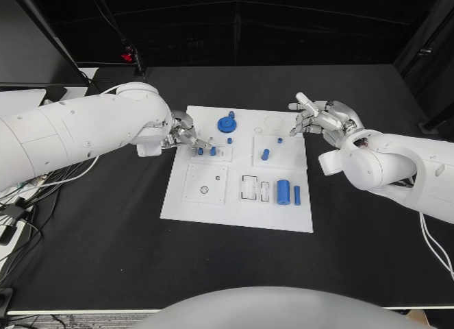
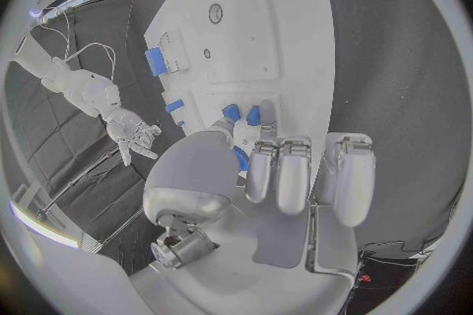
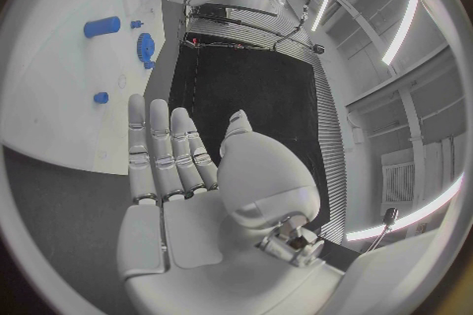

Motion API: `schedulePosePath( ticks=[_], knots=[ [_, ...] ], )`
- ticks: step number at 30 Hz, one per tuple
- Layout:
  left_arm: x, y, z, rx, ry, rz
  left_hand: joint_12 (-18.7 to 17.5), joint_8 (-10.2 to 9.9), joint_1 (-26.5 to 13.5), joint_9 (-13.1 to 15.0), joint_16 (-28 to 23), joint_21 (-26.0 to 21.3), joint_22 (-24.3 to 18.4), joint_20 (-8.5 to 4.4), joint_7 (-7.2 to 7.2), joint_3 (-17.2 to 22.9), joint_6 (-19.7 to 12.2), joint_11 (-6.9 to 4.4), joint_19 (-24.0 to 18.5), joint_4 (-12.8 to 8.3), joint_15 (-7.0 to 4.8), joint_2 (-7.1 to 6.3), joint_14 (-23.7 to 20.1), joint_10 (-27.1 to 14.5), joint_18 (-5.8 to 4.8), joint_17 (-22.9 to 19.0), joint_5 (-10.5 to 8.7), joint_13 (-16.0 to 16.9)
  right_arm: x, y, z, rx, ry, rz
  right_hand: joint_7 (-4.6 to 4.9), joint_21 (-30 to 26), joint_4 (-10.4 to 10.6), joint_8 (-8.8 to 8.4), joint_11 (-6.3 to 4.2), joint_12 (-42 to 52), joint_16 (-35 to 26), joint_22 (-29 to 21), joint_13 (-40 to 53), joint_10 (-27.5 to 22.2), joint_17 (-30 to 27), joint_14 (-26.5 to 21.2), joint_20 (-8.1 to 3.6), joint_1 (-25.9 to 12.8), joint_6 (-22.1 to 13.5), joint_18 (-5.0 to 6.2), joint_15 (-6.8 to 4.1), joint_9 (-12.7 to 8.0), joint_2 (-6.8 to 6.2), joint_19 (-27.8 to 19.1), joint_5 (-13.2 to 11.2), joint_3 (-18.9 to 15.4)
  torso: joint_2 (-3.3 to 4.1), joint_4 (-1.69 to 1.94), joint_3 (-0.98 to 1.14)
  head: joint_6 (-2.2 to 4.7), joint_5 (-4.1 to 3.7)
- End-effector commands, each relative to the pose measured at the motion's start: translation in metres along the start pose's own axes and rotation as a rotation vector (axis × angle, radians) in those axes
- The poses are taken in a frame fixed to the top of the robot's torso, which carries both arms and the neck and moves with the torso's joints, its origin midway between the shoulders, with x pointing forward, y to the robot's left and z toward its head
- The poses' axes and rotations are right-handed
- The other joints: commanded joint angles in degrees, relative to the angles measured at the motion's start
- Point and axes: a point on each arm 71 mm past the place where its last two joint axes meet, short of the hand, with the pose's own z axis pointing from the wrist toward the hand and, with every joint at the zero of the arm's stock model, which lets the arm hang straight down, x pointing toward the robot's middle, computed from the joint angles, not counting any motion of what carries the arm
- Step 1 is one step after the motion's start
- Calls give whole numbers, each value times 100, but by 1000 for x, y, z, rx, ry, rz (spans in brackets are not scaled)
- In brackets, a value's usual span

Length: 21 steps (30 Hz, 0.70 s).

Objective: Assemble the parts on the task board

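A: While the flat white task board [image 1: 239, 205] lies in the middle of the black table [image 1: 108, 253], where is the left silver many-fingered hand [image 1: 184, 135]?

B: In the head view it sits at the board's upper left corner, fingers pointed down over the small oblong plate there. Two short blue pegs [image 1: 206, 151] stand in that plate, just under the fingertips.

A: Does it hold one?

B: I cannot tell. In the left wrist view the fingers [image 2: 279, 173] curl in over the pegs, and a bit of blue shows between thumb and fingers, but whether it is pinched or only beside them is not clear.

A: And the right silver hand [image 1: 324, 116]?

B: At the upper right of the head view, just off the board's right edge and raised above the table. Its fingers are spread and straight, with nothing in them; the right wrist view shows the flat bare palm [image 3: 202, 228] the same way.

A: What else is on the board?

B: A round blue gear [image 1: 227, 124] near the top centre, a small blue pin [image 1: 265, 154] in the plate right of centre, and lower right a thick blue cylinder [image 1: 283, 190] with a thin blue bar [image 1: 297, 195] just beside it.
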Motion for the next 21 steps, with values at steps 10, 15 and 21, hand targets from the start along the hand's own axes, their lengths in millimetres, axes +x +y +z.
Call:
schedulePosePath(
  ticks=[10, 15, 21],
  knots=[
    [-12, 3, -9, 130, -202, -69, 20, 122, -190, 68, 5, 18, 1506, 27, 10, -293, -20, 9, 597, 3, 18, -125, 611, 587, -38, 1510, -196, 1507, 2, 1, 1, -6, 10, 4, 176, -18, 10, 17, 12, 44, 29, -6, -13, -27, -14, -44, 39, 42, -22, 53, 2, -7, 32, 16, 22, 5, -5, 6, 4, 47, 2],
    [-29, 2, -25, 245, -361, -110, 20, 127, -71, 45, 5, -181, 1404, 36, 23, -450, -123, 8, 347, -7, 26, -156, 611, 587, 38, 1510, -218, 1507, 2, 1, 1, -8, 10, 4, 176, -18, 10, 17, 12, 44, 29, -6, -13, -27, -14, -44, 39, 42, -22, 53, 2, -7, 32, 16, 22, 5, -6, 7, 9, 90, 34],
    [-39, 5, -40, 363, -494, -171, -23, 90, 346, -114, 5, -699, 1168, 52, 60, -605, -295, 44, -225, -6, 43, -141, 611, 542, 203, 1510, -65, 1470, 2, 2, 2, -17, 11, 4, 177, -18, 10, 20, 12, 47, 31, -6, -16, -27, -17, -45, 40, 42, -22, 53, 2, -7, 35, 17, 20, 5, 1, 2, 6, 145, 78]
  ],
)
